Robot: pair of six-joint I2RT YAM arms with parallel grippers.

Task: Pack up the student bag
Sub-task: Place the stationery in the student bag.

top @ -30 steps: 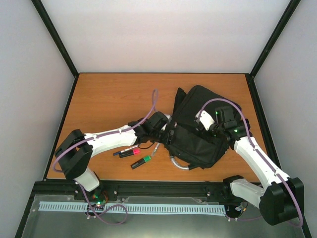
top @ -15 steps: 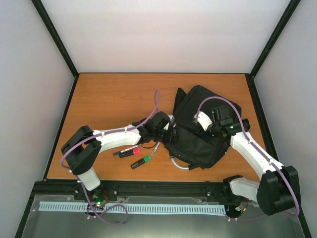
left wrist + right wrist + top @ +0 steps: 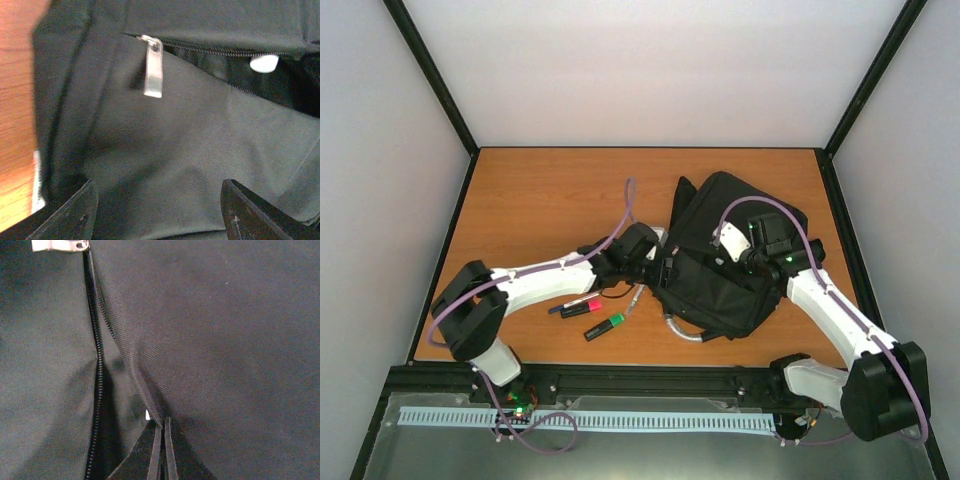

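Open zip [image 3: 210,49] on student bag [image 3: 720,285], white bit [image 3: 263,63] in gap

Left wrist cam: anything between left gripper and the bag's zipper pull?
Only the bag itself: plain black fabric. The left wrist view shows no other object from the left gripper to the zipper pull.

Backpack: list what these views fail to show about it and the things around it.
- bag interior: left wrist view, the open zip gap shows only darkness; the white piece in it is too blurred to identify.
- right gripper: right wrist view, shut at a fabric fold; whether cloth is pinched between the fingers is hidden.
- zip pull: right wrist view, cut off by the top edge.
- markers: top view, too small to read.
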